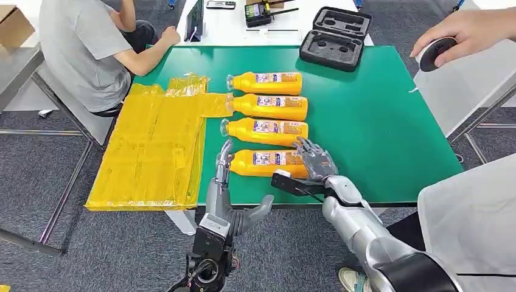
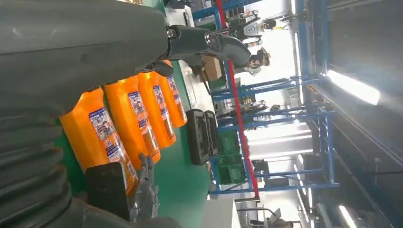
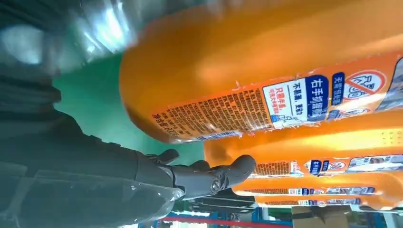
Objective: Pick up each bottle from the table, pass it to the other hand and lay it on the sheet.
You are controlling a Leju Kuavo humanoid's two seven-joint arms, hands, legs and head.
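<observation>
The left robot hand (image 1: 228, 182) stands upright at the near edge of the green bench (image 1: 389, 140), fingers extended and apart, thumb out to the side, holding nothing. Its fingertips (image 1: 224, 159) reach up just beside the cap end of the nearest bottle (image 1: 268, 163), which lies on its side, cap toward the sheet; whether they touch it cannot be told.

The right robot hand (image 1: 316, 159) rests at the base end of that same bottle, fingers spread over the bottom corner. In the right wrist view the fingers (image 3: 209, 175) lie under the bottle's (image 3: 266, 71) orange base, not yet closed round it.

Beyond it three more bottles lie side by side in a row, caps the same way: the second (image 1: 268, 131), the third (image 1: 271, 106) and the farthest (image 1: 268, 82).

The yellow sheet (image 1: 152, 152) lies left of the row and hangs over the bench's left edge; the third bottle's cap touches its corner.

Farther back a black case (image 1: 336, 38) lies open at the bench's far edge. A seated person (image 1: 91, 48) is at the far left, and another person's hand (image 1: 462, 33) holds a dark round object at the far right.
</observation>
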